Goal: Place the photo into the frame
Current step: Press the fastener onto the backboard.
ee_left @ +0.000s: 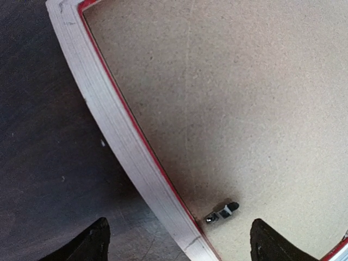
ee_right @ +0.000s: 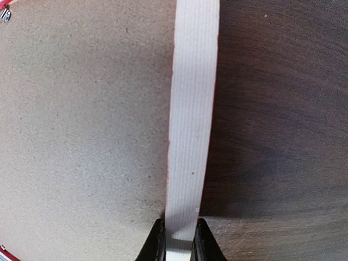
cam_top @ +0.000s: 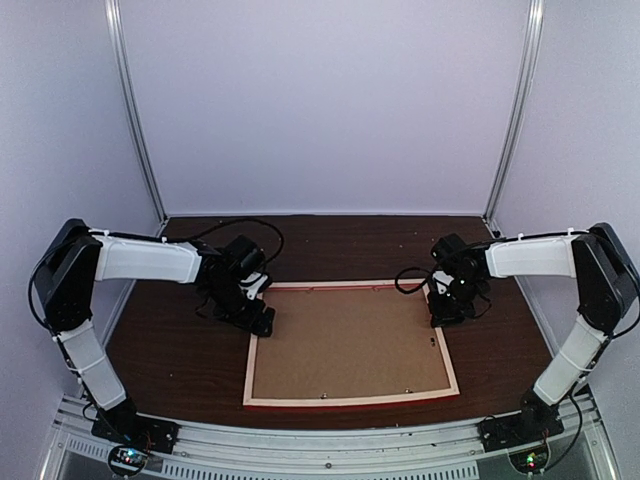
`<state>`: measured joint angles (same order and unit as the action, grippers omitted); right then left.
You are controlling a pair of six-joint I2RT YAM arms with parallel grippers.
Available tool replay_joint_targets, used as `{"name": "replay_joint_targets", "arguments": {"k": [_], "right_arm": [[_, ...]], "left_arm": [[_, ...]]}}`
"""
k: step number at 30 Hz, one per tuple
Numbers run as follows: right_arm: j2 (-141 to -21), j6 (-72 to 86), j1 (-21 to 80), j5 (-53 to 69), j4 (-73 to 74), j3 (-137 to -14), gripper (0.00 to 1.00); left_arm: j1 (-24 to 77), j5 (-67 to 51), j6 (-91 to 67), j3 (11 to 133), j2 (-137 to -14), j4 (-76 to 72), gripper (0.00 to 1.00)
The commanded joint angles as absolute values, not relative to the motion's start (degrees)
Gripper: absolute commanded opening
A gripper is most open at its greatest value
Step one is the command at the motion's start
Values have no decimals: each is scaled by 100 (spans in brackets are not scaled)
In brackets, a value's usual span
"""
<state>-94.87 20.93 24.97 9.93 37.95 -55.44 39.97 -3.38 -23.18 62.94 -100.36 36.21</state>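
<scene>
From above, the frame (cam_top: 350, 402) lies face down at centre of the dark surface (cam_top: 170, 340), pale wood back up, red showing along its lower edge and the inside of its upper rail. Brown backing board (cam_top: 345, 345) sits inside it and fills the opening. Photo not visible in any view; I judge it is under the board, cannot confirm. If so, insertion is done and what's left is locking the tabs and letting go. My left end effector (cam_top: 260, 320) is at the frame's upper left corner, my right end effector (cam_top: 445, 312) at the upper right rail.

Left wrist: my fingers (ee_left: 95, 242) are spread wide at the bottom of the picture, one over the surface, the other over the board, straddling the pale rail that runs diagonally from upper left. They hold nothing and I see no contact. A small metal tab (ee_left: 222, 212) lies on the board just inside the rail, lower centre.

Right wrist: my fingers are drawn close and clamped on the pale rail at bottom centre, board to the left, bare surface to the right.
</scene>
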Motion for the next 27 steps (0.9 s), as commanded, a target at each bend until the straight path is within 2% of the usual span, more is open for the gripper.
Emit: {"name": "replay_joint_targets", "arguments": {"k": [1,14,27], "right_arm": [[-9463,1898,2479,958,3850,-5502,1],[-9492,1898,2479,963,3870,-5513,1],[-9459,1898,2476,977,3843,-5469,1]], "left_arm": [[4034,-171,-2101,6489,-10234,3562,88],[4034,155,-2097,6647,-10518,3542,78],[4034,357,-2605,6657,-10651,3535,57]]}}
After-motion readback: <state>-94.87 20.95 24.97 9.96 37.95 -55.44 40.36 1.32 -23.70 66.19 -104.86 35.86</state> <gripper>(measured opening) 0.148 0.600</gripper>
